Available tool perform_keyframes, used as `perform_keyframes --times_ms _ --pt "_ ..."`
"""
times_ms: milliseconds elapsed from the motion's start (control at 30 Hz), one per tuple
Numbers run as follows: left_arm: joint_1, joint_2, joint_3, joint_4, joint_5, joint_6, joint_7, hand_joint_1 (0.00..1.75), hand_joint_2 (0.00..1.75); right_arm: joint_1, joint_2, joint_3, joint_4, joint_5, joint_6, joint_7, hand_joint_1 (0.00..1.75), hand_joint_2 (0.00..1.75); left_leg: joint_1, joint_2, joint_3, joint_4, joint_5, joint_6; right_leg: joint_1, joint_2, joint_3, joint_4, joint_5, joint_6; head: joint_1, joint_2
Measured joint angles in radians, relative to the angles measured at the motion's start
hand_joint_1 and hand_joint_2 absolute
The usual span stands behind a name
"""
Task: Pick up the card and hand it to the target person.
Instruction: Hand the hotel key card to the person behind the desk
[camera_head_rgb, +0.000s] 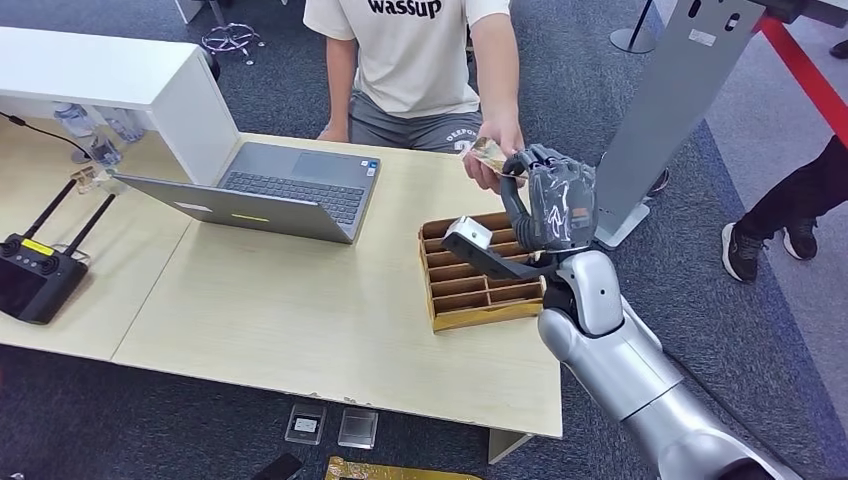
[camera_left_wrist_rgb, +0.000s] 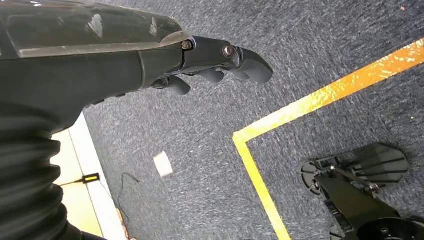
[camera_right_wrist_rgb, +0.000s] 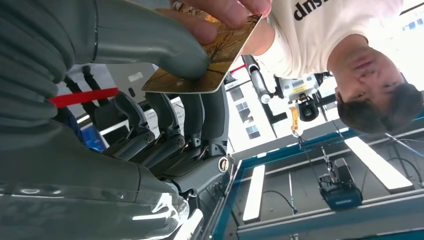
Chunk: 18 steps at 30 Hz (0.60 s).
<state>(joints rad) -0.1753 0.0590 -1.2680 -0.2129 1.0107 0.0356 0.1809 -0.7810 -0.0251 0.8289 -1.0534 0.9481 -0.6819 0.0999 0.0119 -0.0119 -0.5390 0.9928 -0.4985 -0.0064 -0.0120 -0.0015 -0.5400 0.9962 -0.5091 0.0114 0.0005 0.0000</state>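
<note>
A golden patterned card (camera_head_rgb: 487, 153) is pinched by my right hand (camera_head_rgb: 555, 205), raised above the table's far right edge. In the right wrist view my thumb (camera_right_wrist_rgb: 150, 42) presses the card (camera_right_wrist_rgb: 212, 60) against my fingers (camera_right_wrist_rgb: 200, 117). A seated person in a white T-shirt (camera_head_rgb: 420, 50) faces me across the table, and their hand (camera_head_rgb: 503, 138) grips the card's other end; their fingers (camera_right_wrist_rgb: 225, 10) lie on it. My left hand (camera_left_wrist_rgb: 215, 62) hangs over the dark carpet, fingers loosely extended and holding nothing.
A wooden divided tray (camera_head_rgb: 480, 285) lies under my right forearm on the light table (camera_head_rgb: 300, 320). An open laptop (camera_head_rgb: 290, 190) stands mid-table, a black remote controller (camera_head_rgb: 35, 275) at the left. A grey stand (camera_head_rgb: 680, 110) and another person's legs (camera_head_rgb: 790, 210) are at the right.
</note>
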Motion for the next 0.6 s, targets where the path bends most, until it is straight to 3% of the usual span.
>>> perform_keyframes --times_ms 233,367,400,533,600 --pt "-0.005 -0.006 -0.004 0.000 -0.004 -0.005 0.002 0.00 1.75 -0.004 0.057 -0.080 0.120 0.095 -0.007 -0.061 1.48 1.75 0.000 0.000 0.000 0.000 0.000 0.000 0.000 0.000 0.000 0.000 0.000 0.000 0.000 0.000" --pt "-0.007 -0.007 -0.005 0.000 -0.007 -0.011 -0.007 0.00 1.75 -0.003 0.087 -0.132 0.168 0.138 -0.008 -0.086 0.20 1.75 0.000 0.000 0.000 0.000 0.000 0.000 0.000 0.000 0.000 0.000 0.000 0.000 0.000 0.000" --pt "-0.008 -0.007 -0.005 0.000 -0.008 -0.013 -0.010 0.00 1.75 -0.002 0.094 -0.145 0.179 0.147 -0.008 -0.091 0.13 1.75 0.000 0.000 0.000 0.000 0.000 0.000 0.000 0.000 0.000 0.000 0.000 0.000 0.000 0.000" --pt "-0.011 -0.007 -0.007 0.000 -0.012 -0.011 -0.020 0.00 0.00 0.000 0.116 -0.185 0.204 0.172 -0.009 -0.102 0.00 1.75 0.000 0.000 0.000 0.000 0.000 0.000 0.000 0.000 0.000 0.000 0.000 0.000 0.000 0.000" --pt "-0.012 -0.007 -0.009 0.000 -0.012 -0.006 -0.025 0.00 0.00 0.001 0.125 -0.204 0.214 0.176 -0.009 -0.108 0.00 1.75 0.000 0.000 0.000 0.000 0.000 0.000 0.000 0.000 0.000 0.000 0.000 0.000 0.000 0.000"
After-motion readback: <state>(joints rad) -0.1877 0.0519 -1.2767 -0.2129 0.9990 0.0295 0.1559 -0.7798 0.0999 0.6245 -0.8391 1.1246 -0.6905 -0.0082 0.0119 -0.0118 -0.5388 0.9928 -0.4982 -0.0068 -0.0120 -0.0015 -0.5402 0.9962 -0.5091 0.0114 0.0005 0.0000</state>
